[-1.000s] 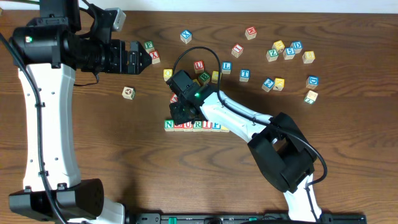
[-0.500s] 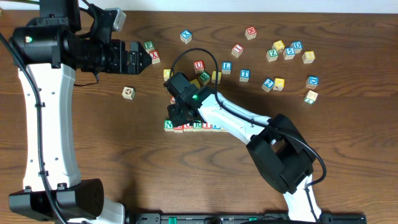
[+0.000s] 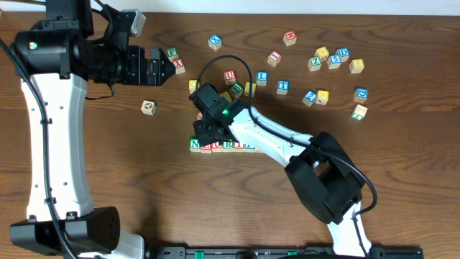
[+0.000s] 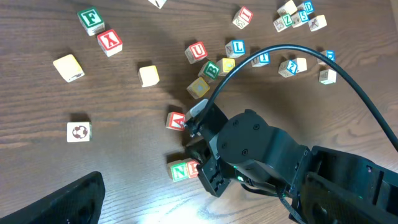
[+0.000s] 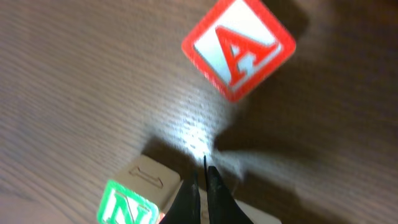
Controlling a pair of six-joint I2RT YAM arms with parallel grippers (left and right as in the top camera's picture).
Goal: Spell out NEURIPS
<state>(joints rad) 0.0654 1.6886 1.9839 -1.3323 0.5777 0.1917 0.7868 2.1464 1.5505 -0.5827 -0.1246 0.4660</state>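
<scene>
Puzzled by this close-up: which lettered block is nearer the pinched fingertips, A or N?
The green N block, beside the shut right gripper; the red A block lies well apart.

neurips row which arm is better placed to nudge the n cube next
Right, likely. Its shut fingers hang beside the N cube at the end of the row; the left arm sits up by the X cube, apart from it.

Wood-grain table (image 3: pixel 108 173) (slight sheen), pale wooden N cube (image 5: pixel 134 196), matt black plastic right arm (image 4: pixel 255 149)
</scene>
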